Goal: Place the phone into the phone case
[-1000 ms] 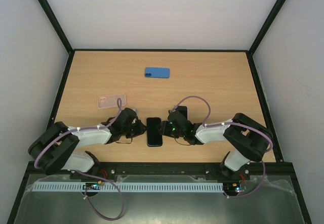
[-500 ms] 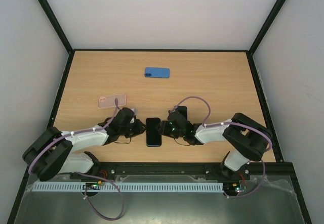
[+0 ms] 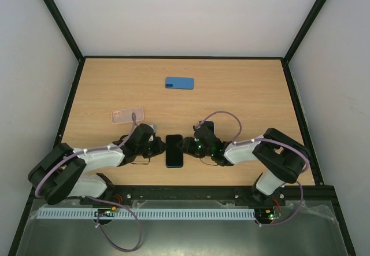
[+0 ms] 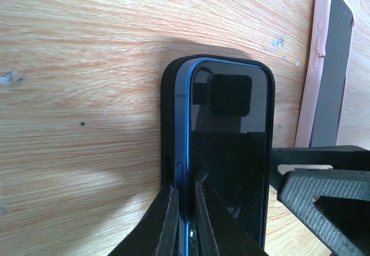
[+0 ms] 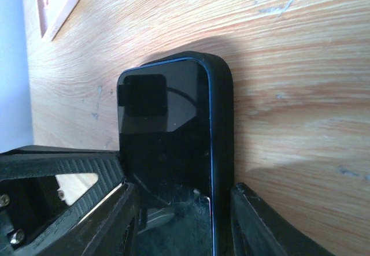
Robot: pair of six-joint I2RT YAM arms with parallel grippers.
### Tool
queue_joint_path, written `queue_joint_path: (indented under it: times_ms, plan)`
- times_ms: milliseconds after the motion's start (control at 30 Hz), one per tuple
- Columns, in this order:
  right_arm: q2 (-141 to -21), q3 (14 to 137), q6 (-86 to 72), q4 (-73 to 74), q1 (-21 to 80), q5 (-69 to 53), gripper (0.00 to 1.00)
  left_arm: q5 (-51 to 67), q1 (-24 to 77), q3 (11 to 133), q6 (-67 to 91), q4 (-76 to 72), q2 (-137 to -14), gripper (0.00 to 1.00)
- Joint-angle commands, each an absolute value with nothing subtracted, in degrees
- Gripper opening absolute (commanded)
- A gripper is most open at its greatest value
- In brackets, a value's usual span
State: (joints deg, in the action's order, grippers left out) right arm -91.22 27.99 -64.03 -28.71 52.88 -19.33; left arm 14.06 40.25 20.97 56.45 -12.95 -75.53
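The phone (image 3: pixel 174 151) lies low-centre in the overhead view, in the black phone case (image 4: pixel 167 129), one blue edge not seated, I'd say. The left gripper (image 4: pixel 187 196) nips that edge narrowly. The right gripper (image 5: pixel 184 191) straddles the right edge of both, grip unclear. Next, press it flush.

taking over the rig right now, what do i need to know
Grippers: left gripper shut on the phone, pinching the long edge on its side. The right gripper straddles the black phone case's right long edge; whether it is clamped, I cannot tell.
Where: phone screen up in the phone case, between the arms.
Done: phone in, right side looks seated.
Left: the pinched edge looks proud of the lip; probably press it down, then let go.
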Motion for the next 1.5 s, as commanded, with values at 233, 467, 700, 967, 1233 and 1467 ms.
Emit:
queue_joint_path:
  times_ms: [233, 467, 700, 967, 1233, 1467]
  plan:
    - [-89.40, 25.00, -71.72, -51.81, 53.63, -30.01, 0.44, 15.73, 40.69, 16.64, 58.13, -16.50, -72.47, 0.21]
    - [-95.38, 23.94, -76.49, -60.82, 53.65, -31.52, 0.44, 16.34, 40.67, 14.45, 60.19, -18.74, -71.44, 0.22]
    - [-98.85, 23.78, -77.96, -63.46, 53.65, -30.36, 0.39, 16.35, 40.69, 13.15, 61.17, -19.62, -69.84, 0.23]
    - [-99.97, 23.58, -80.32, -68.49, 53.70, -32.65, 0.38, 15.99, 40.53, 11.98, 61.89, -20.19, -69.26, 0.23]
    - [-102.96, 22.69, -82.78, -73.08, 53.68, -34.36, 0.41, 16.70, 39.00, 10.04, 61.50, -19.95, -64.82, 0.38]
    - [-107.90, 23.08, -84.08, -75.56, 53.69, -35.23, 0.41, 17.13, 37.98, 8.85, 61.49, -20.03, -62.53, 0.37]
